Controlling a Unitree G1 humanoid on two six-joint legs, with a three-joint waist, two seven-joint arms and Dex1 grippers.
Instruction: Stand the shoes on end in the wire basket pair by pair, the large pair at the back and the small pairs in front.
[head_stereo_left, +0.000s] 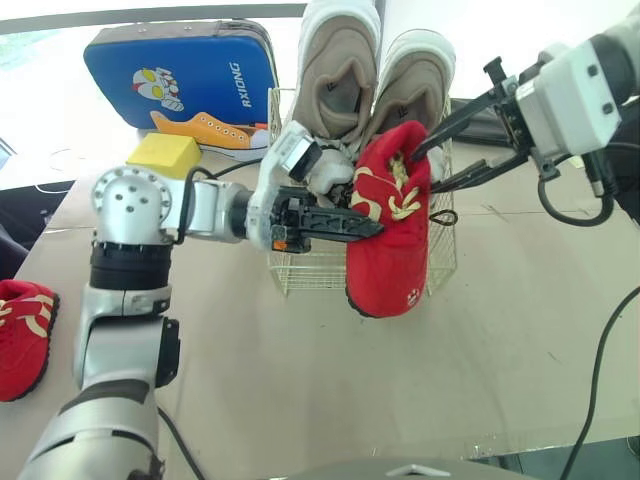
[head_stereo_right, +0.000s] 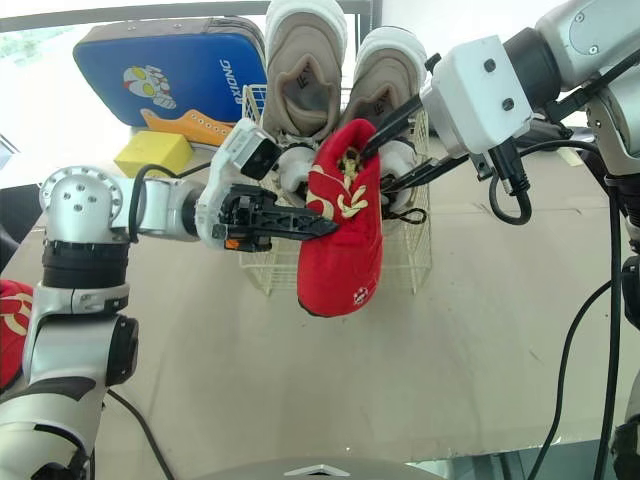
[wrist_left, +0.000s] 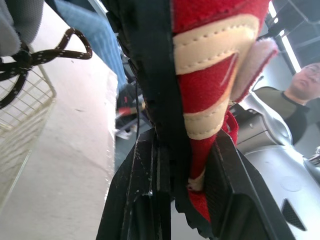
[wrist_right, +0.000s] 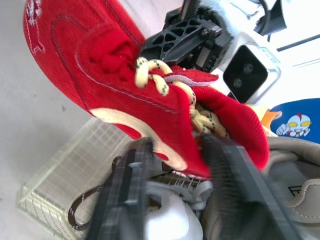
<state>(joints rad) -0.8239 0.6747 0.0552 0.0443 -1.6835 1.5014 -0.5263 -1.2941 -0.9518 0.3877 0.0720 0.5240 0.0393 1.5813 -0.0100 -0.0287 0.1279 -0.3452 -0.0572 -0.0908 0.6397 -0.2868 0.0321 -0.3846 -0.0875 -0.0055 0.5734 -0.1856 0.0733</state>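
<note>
A red shoe with cream laces (head_stereo_left: 392, 235) hangs toe-down in front of the wire basket (head_stereo_left: 300, 275), sole facing the basket. My left gripper (head_stereo_left: 368, 228) is shut on its side edge, the red fabric pinched between the black fingers (wrist_left: 230, 190). From the right, my right gripper (head_stereo_left: 425, 165) is opening at the shoe's collar (wrist_right: 235, 125). Two large beige shoes (head_stereo_left: 340, 70) stand on end at the back of the basket. Small white shoes with dark laces (head_stereo_left: 330, 172) sit in front of them. A second red shoe (head_stereo_left: 22, 335) lies on the table at the far left.
A blue shoe case (head_stereo_left: 180, 75) and a yellow block (head_stereo_left: 165, 152) sit behind and to the left of the basket. Black cables (head_stereo_left: 600, 370) hang down at the right. A person (wrist_left: 310, 80) shows beyond the table in the left wrist view.
</note>
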